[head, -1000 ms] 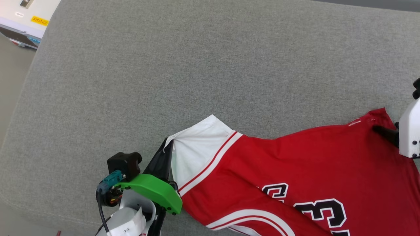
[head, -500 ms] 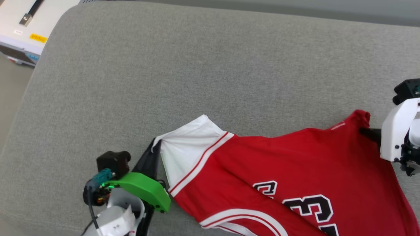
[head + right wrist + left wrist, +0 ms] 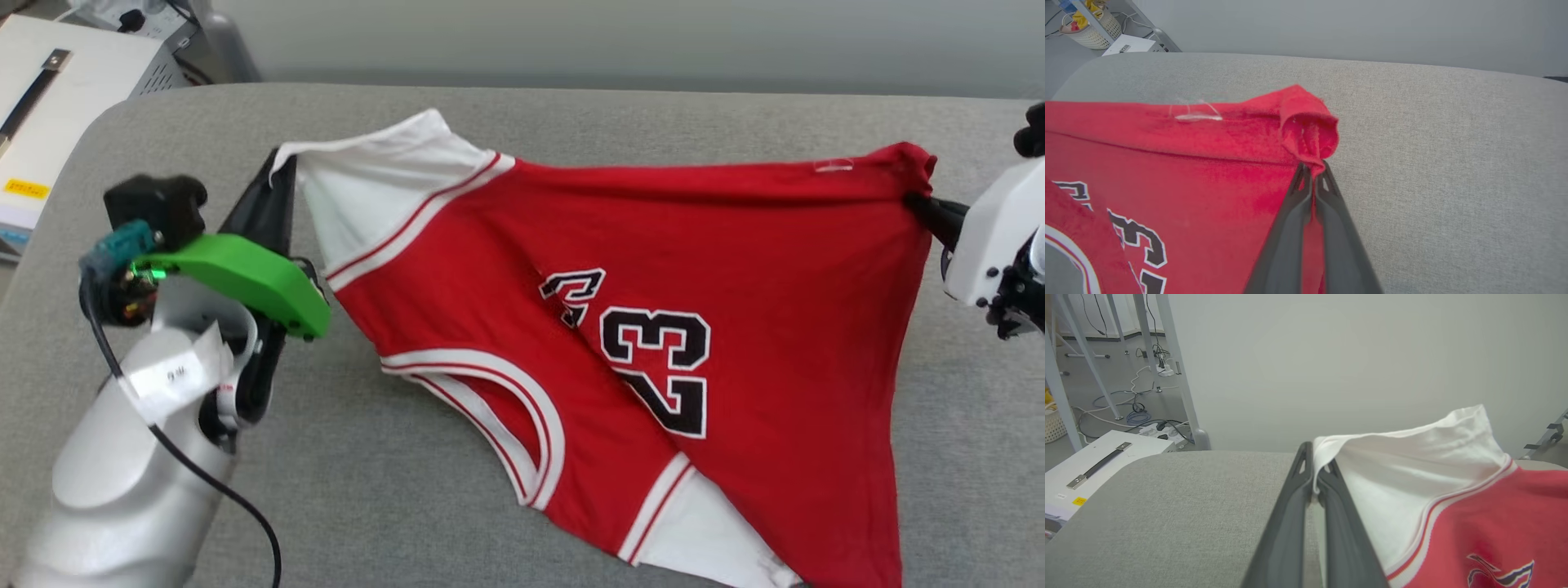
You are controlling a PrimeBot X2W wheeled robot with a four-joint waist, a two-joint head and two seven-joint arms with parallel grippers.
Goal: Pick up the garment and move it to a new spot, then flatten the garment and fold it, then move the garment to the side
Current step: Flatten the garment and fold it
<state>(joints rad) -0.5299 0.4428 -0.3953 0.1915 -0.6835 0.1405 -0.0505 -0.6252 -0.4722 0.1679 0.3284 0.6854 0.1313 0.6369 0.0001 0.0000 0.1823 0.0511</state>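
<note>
The garment point(image 3: 653, 269) is now hanging stretched over the grey cushion point(image 3: 571, 114), no longer lying flat. Your right gripper point(image 3: 918, 202), just snapped together, is pinching its red corner, your left gripper point(image 3: 279, 167) the white sleeve: you're likely starting the carry.

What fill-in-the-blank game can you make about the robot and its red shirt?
The left gripper is shut on the garment's ____ sleeve.
The corner pinched by the right gripper is coloured ____.
The black number on the garment reads ____.
Missing words: white; red; 23.
</note>
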